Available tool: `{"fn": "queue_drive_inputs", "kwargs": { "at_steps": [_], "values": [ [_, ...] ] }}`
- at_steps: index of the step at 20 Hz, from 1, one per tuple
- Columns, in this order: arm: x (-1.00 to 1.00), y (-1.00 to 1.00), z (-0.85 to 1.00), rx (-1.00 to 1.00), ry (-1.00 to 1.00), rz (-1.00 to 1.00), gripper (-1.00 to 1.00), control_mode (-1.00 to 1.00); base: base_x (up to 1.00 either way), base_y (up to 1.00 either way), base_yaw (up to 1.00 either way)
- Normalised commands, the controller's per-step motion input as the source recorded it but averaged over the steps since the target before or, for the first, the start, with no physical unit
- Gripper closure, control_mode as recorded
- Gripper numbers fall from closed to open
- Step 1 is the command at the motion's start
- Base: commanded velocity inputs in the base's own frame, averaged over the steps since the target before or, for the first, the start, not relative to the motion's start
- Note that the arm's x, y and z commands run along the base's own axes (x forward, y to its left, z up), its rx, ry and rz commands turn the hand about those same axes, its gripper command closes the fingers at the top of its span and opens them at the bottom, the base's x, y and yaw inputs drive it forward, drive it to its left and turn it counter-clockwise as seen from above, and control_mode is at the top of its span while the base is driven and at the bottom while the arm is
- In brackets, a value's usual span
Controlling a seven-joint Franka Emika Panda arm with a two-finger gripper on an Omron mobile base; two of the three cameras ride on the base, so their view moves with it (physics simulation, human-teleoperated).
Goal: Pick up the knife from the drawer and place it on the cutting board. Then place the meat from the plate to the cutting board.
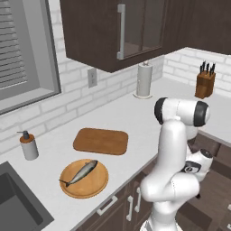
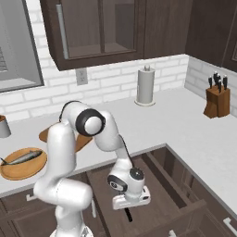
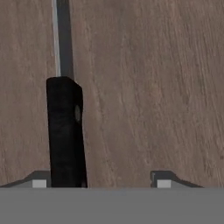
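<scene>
I've got the gripper [image 2: 131,206] down inside the open drawer [image 2: 162,185]. From the hand cam the knife [image 3: 64,127] lies flat on the wooden drawer floor, its black handle right up against the left fingertip [image 3: 39,181], while the right one sits well off to the side. So the jaws are spread and nothing's pinched. The fish [image 1: 81,173] sits on the plate [image 1: 97,187], just beside the bare cutting board [image 1: 101,140].
</scene>
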Motion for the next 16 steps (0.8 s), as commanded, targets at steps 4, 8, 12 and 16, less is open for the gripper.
{"fn": "queue_drive_inputs", "kwargs": {
  "at_steps": [4,8,12,16],
  "values": [
    [0.08,-0.03,-0.49,0.00,0.00,0.00,1.00,-1.00,0.00,0.00,0.00],
    [-0.05,0.00,-0.72,0.00,0.00,0.00,1.00,-1.00,0.00,0.00,0.00],
    [-0.15,0.00,-0.34,0.04,0.00,0.00,1.00,-1.00,0.00,0.00,0.00],
    [-0.15,-0.08,0.01,0.15,0.00,0.00,1.00,-1.00,0.00,0.00,0.00]
  ]
}}
